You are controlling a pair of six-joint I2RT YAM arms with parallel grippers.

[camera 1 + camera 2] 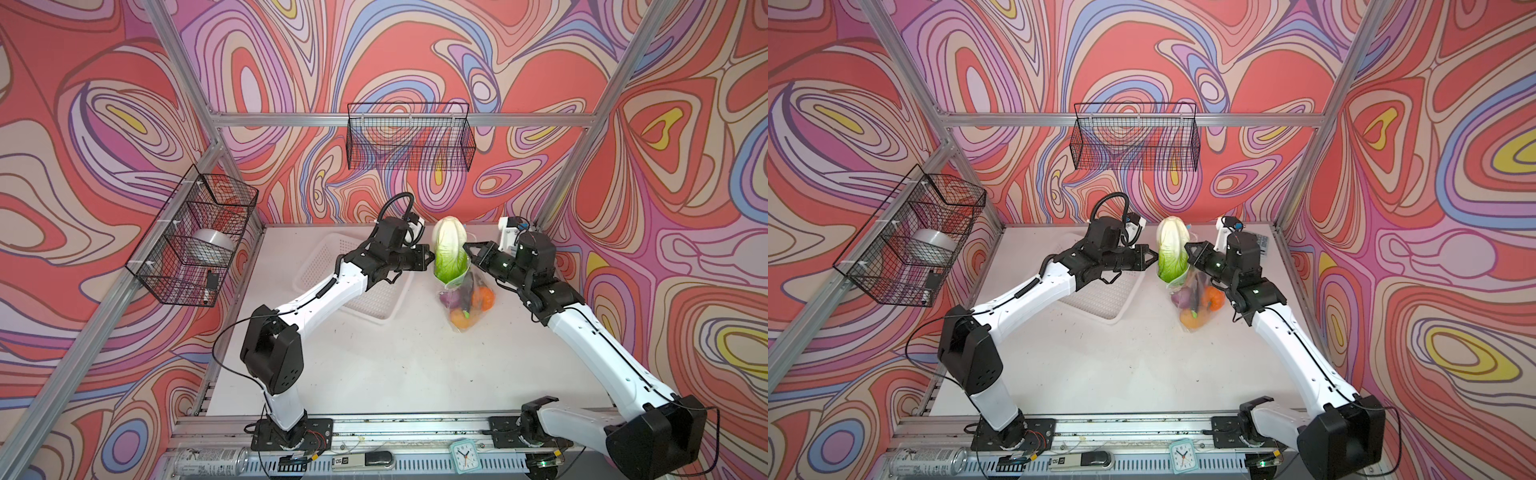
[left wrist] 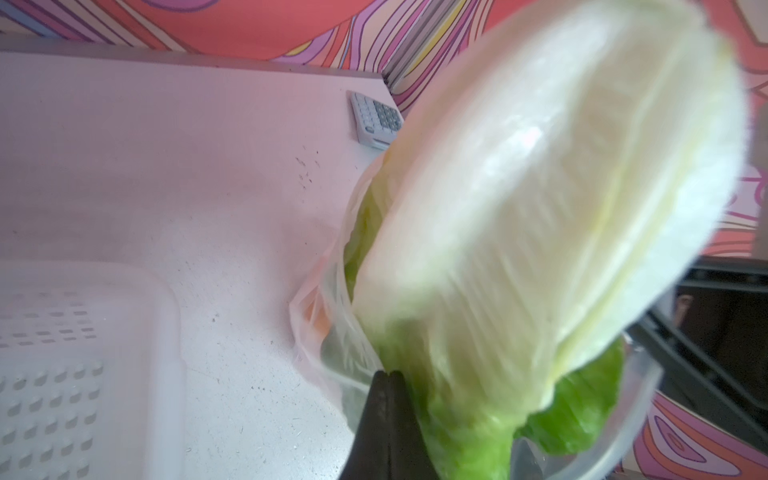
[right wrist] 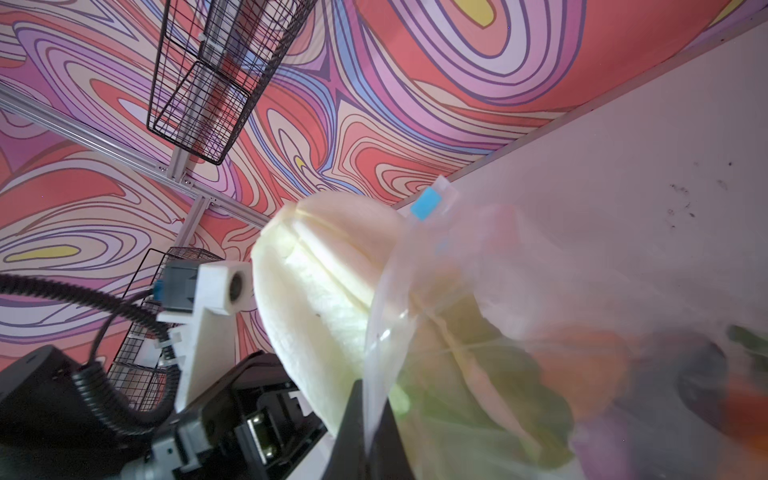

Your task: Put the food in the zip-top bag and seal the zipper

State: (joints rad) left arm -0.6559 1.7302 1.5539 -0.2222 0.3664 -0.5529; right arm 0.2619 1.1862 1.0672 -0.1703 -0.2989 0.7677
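Observation:
The napa cabbage point(image 1: 449, 249) point(image 1: 1172, 249) stands upright with its green end down in the mouth of the zip-top bag point(image 1: 465, 309) point(image 1: 1196, 309) and its white end sticking out. Lower in the bag lie a purple onion point(image 1: 446, 298), a dark eggplant point(image 1: 467, 291) and an orange pumpkin point(image 1: 484, 299). My left gripper point(image 1: 432, 257) point(image 2: 388, 374) is shut at the bag's left rim, the film running into its tips. My right gripper point(image 1: 465, 249) point(image 3: 368, 399) is shut on the bag's right rim. The zipper's light-blue slider point(image 3: 424, 203) sits at the far end of the mouth.
The white perforated basket point(image 1: 374, 299) point(image 2: 83, 353) lies under my left arm. A calculator point(image 2: 376, 118) rests by the back right corner. Black wire baskets hang on the back wall point(image 1: 409, 137) and left wall point(image 1: 195, 237). A clock point(image 1: 463, 451) and can point(image 1: 208, 459) sit on the front rail.

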